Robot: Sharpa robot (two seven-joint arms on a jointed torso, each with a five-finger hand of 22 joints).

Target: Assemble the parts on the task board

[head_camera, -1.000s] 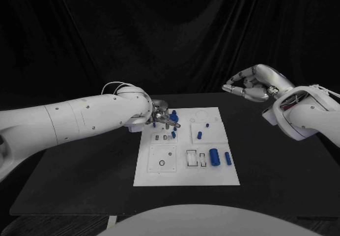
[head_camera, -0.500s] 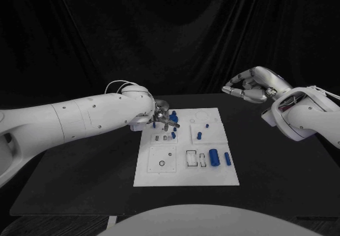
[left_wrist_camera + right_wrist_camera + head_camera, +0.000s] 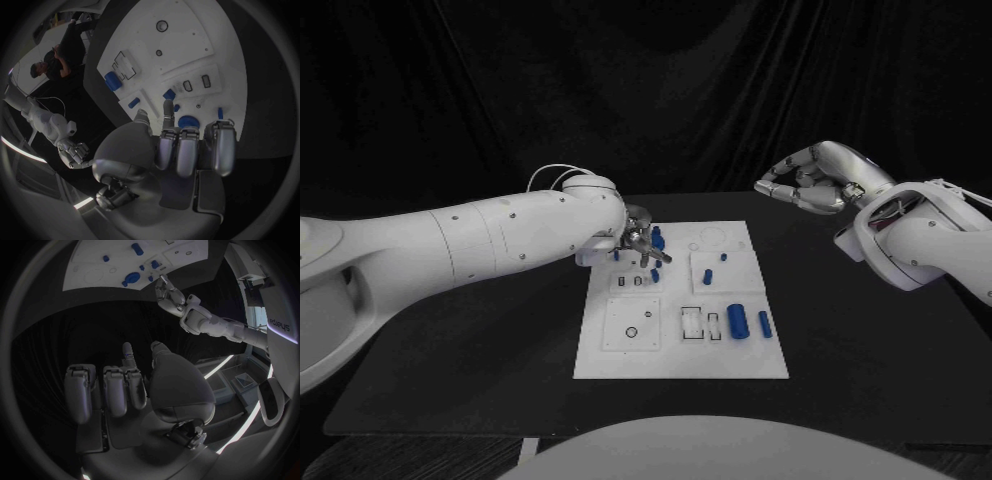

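While left robot hand [image 3: 640, 240] hovers at board's [image 3: 678, 350] 11 o'clock corner among parts [image 3: 737, 320], hold unclear; right robot hand [image 3: 808, 178] curled, holding nothing. Risk: fingers knock neighbouring pieces.

left robot hand [image 3: 640, 240] over task board [image 3: 678, 355] | right robot hand [image 3: 812, 178] raised, fingers curled

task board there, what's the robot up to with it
The left hand is down over the far left corner of the task board, its fingers among the small blue parts there; whether it holds one cannot be told. The right hand hangs in the air off to the board's right, fingers curled in with nothing in them. More blue parts lie loose near the board's middle, so assembly is under way.
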